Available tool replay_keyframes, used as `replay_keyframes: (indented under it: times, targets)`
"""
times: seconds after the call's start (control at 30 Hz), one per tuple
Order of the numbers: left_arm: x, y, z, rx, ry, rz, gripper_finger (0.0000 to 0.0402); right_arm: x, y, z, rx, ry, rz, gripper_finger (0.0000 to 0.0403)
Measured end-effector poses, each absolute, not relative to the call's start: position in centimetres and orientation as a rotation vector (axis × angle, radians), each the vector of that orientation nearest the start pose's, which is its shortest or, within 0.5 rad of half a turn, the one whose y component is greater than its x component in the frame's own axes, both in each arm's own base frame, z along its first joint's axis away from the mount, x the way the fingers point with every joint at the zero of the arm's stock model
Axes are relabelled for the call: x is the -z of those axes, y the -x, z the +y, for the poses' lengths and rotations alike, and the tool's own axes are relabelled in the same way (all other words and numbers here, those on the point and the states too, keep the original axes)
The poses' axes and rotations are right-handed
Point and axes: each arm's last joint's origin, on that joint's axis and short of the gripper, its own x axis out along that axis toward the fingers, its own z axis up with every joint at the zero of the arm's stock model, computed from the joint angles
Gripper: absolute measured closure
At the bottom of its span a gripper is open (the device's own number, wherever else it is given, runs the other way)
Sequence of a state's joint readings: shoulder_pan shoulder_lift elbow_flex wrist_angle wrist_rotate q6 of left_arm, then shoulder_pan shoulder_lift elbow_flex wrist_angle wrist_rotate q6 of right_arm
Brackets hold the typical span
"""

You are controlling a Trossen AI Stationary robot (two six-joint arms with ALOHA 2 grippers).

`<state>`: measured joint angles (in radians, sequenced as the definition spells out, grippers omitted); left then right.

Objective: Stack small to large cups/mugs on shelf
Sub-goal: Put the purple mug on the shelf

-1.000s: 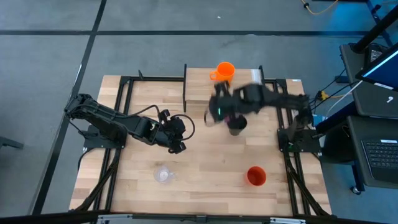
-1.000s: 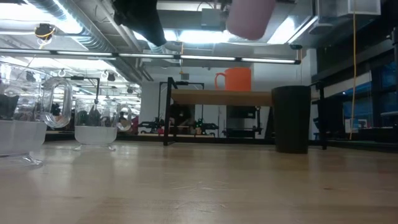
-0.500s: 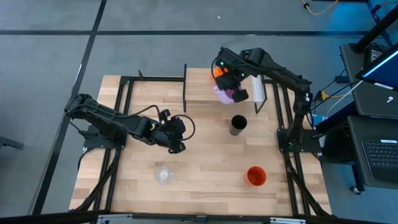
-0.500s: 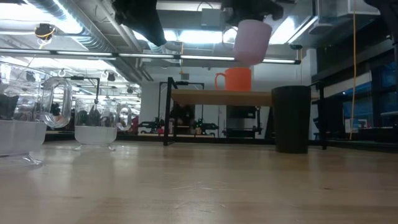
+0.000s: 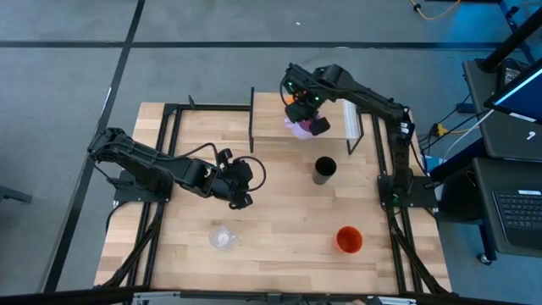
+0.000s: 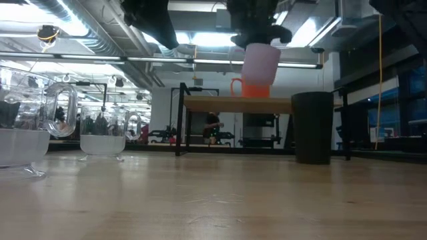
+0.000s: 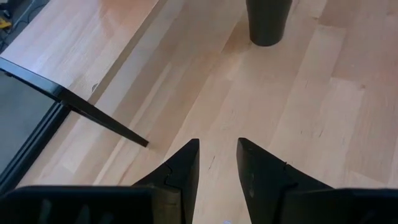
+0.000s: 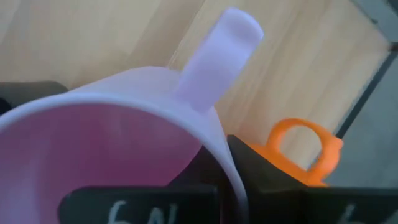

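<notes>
My right gripper (image 5: 310, 117) is shut on the lilac handled mug (image 5: 298, 129), upright above the shelf (image 5: 269, 117). The mug (image 6: 260, 63) hangs just in front of the orange handled mug (image 6: 255, 90), which stands on the shelf top (image 6: 220, 104); whether the two touch, I cannot tell. The black cup (image 5: 323, 169), the red-orange cup (image 5: 348, 240) and a clear tumbler (image 5: 222, 238) stand on the table. Two clear tumblers (image 6: 101, 137) show at the left in the low view. My left gripper (image 5: 243, 184) hovers mid-table, narrowly open and empty. My right gripper holds the lilac mug by its rim wall (image 8: 214, 140), next to the handle (image 8: 219, 50), with one finger inside the mug and one outside. The fingers come from above. The mug hangs upright, mouth up, clear of the shelf.
The shelf's black posts (image 5: 252, 119) stand between my left gripper and the shelf. A white strip (image 5: 353, 120) lies at the shelf's right end. A black frame rail (image 7: 99, 115) crosses the left wrist view. Bare tabletop lies between the black cup and the red-orange cup.
My right gripper has carried the lilac mug from above the black cup toward the table's far edge and a little left, over the shelf, and has come down until the mug hangs just in front of the orange mug. The mug has stayed upright.
</notes>
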<state>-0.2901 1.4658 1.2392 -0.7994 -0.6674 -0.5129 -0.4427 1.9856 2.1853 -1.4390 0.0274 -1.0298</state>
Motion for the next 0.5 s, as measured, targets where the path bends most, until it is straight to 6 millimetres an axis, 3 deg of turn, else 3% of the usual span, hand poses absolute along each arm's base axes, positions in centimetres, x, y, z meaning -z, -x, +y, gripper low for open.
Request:
replay_keyframes:
  times: [0.27,0.5]
  targets:
    - [-29.2,-28.4,-6.6,-0.559,-0.003,0.790,0.0300,-34.8,-35.3,-17.8,-0.254,0.631,1.337,0.0391]
    - [-29.2,-28.4,-6.6,-0.556,-0.001,0.792,0.0300,-34.8,-34.9,-18.5,-0.230,0.626,1.351,0.0382]
